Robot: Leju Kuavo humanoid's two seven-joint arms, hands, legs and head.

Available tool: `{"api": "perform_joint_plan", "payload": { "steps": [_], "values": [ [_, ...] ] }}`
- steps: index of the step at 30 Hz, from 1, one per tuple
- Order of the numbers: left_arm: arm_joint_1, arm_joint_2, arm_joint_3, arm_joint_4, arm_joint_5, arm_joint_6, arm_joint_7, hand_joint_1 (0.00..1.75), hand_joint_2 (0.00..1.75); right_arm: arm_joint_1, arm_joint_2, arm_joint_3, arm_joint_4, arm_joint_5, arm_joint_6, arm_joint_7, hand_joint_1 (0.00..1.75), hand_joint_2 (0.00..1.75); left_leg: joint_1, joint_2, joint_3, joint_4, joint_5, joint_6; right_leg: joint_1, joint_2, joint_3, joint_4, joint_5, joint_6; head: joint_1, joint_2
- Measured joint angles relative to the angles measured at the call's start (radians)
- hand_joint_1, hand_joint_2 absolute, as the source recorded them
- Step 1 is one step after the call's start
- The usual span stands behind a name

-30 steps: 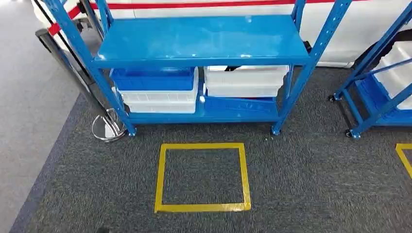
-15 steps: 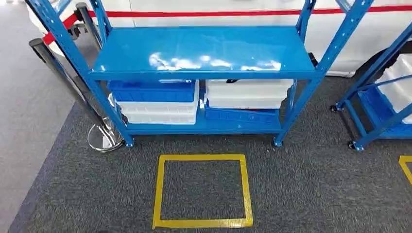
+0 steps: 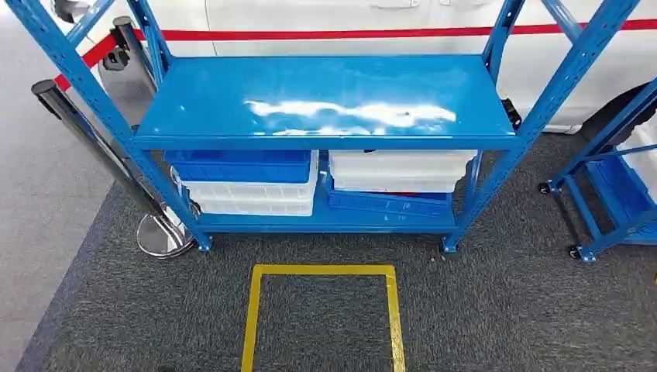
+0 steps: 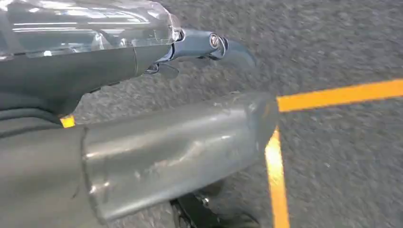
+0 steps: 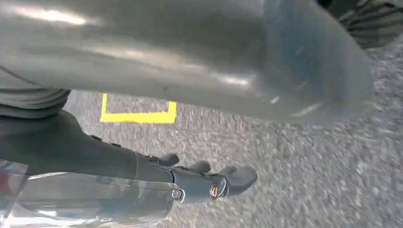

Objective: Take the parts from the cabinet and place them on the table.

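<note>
A blue cabinet rack (image 3: pixel 318 101) stands straight ahead in the head view, its upper shelf bare and glossy. On its lower shelf, a blue bin (image 3: pixel 240 165) sits on a white bin (image 3: pixel 252 198) at the left, and a white bin (image 3: pixel 399 169) sits on a blue bin (image 3: pixel 387 203) at the right. What the bins hold is hidden. My left hand (image 4: pixel 119 71) hangs over the carpet, fingers (image 4: pixel 204 45) stretched out and holding nothing. My right hand (image 5: pixel 119 161) also hangs over the carpet with nothing in it, fingers (image 5: pixel 214 183) extended.
A yellow tape square (image 3: pixel 321 271) marks the grey carpet just in front of the rack. A black stanchion post (image 3: pixel 93 139) on a chrome base (image 3: pixel 163 235) leans by the rack's left leg. A second blue wheeled rack (image 3: pixel 612 194) stands right. A white vehicle (image 3: pixel 349 19) is behind.
The whole head view has shifted: the rack looks nearer and sits lower in the picture, and the yellow square has slid toward the bottom edge. The camera moved, not the things.
</note>
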Motion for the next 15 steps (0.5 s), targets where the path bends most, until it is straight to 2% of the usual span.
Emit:
{"api": "perform_joint_plan", "payload": {
  "steps": [1,2,3,4,5,6,7,8,9,10,11,12,13,14,15],
  "values": [
    [-0.003,0.0,0.0,0.0,0.0,0.0,0.0,0.0,0.0,0.0,0.0,0.0,0.0,0.0,0.0,0.0,0.0,0.0,0.002,0.004,-0.039,0.067,-0.003,-0.004,0.0,-0.001,0.015,-0.002,-0.011,-0.006,-0.006,0.0],
    [-0.004,0.0,0.0,0.0,0.0,0.0,0.001,0.0,0.0,-0.002,0.0,0.0,0.0,0.0,0.0,0.0,0.0,0.0,0.005,0.005,-0.085,0.126,-0.03,-0.01,0.0,-0.001,0.026,-0.002,-0.022,-0.008,-0.004,0.0],
    [-0.004,0.0,0.0,0.0,0.0,0.0,0.002,0.0,0.0,-0.003,0.0,0.0,0.0,0.0,0.0,0.0,0.0,0.0,0.008,0.006,-0.126,0.17,-0.072,-0.015,0.0,0.0,0.038,-0.002,-0.035,-0.008,-0.007,0.0],
    [-0.002,0.0,0.0,0.0,0.0,0.001,0.004,0.0,0.0,-0.003,0.0,0.0,0.0,0.0,0.0,0.0,0.0,0.0,0.01,0.007,-0.162,0.195,-0.12,-0.019,-0.001,0.001,0.053,-0.002,-0.049,-0.008,-0.005,0.0],
    [0.001,0.0,0.0,0.0,0.0,0.001,0.005,0.0,0.0,-0.001,0.0,0.0,0.0,0.0,0.0,0.0,0.0,0.0,0.013,0.009,-0.185,0.192,-0.15,-0.023,-0.001,0.002,0.07,-0.002,-0.063,-0.006,-0.006,0.0],
    [0.002,0.0,0.0,0.0,0.0,0.001,0.005,0.0,0.0,0.0,0.0,0.0,0.0,0.0,0.0,0.001,0.0,0.0,0.016,0.01,-0.195,0.163,-0.152,-0.025,-0.001,0.003,0.09,-0.002,-0.078,-0.004,-0.007,0.0],
    [0.003,0.0,0.0,0.0,0.0,0.001,0.005,0.0,0.0,0.0,0.0,0.0,0.0,0.0,0.0,0.002,0.0,0.0,0.017,0.011,-0.195,0.111,-0.12,-0.025,-0.001,0.003,0.111,-0.002,-0.095,-0.001,-0.005,0.0],
    [0.005,0.0,0.0,0.0,0.0,0.002,0.005,0.0,0.0,0.0,0.0,0.0,0.0,0.001,0.0,0.003,0.0,0.0,0.017,0.012,-0.193,0.048,-0.06,-0.023,-0.002,0.002,0.131,-0.002,-0.111,0.002,-0.007,0.0],
    [0.009,0.0,0.0,0.0,0.0,0.002,0.005,0.0,0.0,0.004,0.0,0.0,0.0,0.001,0.0,0.005,0.0,0.0,0.017,0.014,-0.198,-0.015,0.047,-0.016,-0.001,0.001,0.142,-0.004,-0.126,0.005,-0.007,0.0],
    [0.016,0.001,0.0,0.0,0.0,0.002,0.006,0.0,0.0,0.001,0.001,0.0,0.0,0.0,0.0,0.006,0.0,0.0,0.01,0.016,-0.21,-0.025,0.119,-0.008,0.0,0.002,0.158,0.005,-0.139,0.012,-0.004,0.0],
    [0.016,0.001,0.0,0.0,0.0,0.002,0.007,0.0,0.0,-0.001,0.003,0.0,0.0,0.001,0.0,0.007,0.0,0.0,0.004,0.016,-0.193,-0.026,0.101,0.002,0.0,0.007,0.159,-0.002,-0.147,0.022,-0.006,0.0],
    [0.014,0.0,0.0,0.0,0.0,0.003,0.008,0.0,0.0,0.0,0.003,0.0,0.0,0.001,0.0,0.007,0.0,0.0,0.004,0.018,-0.19,-0.024,0.105,0.011,-0.005,0.009,0.166,-0.011,-0.15,0.028,-0.007,0.0],
    [0.012,0.0,0.0,0.0,0.0,0.004,0.007,0.0,0.0,-0.002,0.003,0.0,0.0,0.001,0.0,0.007,0.0,0.0,0.001,0.015,-0.186,-0.028,0.101,0.015,-0.002,0.006,0.175,-0.019,-0.152,0.034,-0.005,0.0],
    [0.007,0.001,0.0,0.0,0.0,0.007,0.006,0.0,0.0,-0.008,0.003,0.0,0.0,0.002,0.0,0.007,0.0,0.0,0.003,0.013,-0.177,-0.044,0.097,0.022,-0.002,0.006,0.188,-0.031,-0.157,0.042,-0.007,0.0],
    [0.004,0.0,0.0,0.0,0.0,0.011,0.006,0.0,0.0,-0.014,0.003,0.0,0.0,0.003,0.0,0.007,0.0,0.0,0.009,0.014,-0.157,-0.063,0.097,0.027,-0.006,0.002,0.195,-0.027,-0.168,0.045,-0.005,0.0]
  ]
}}
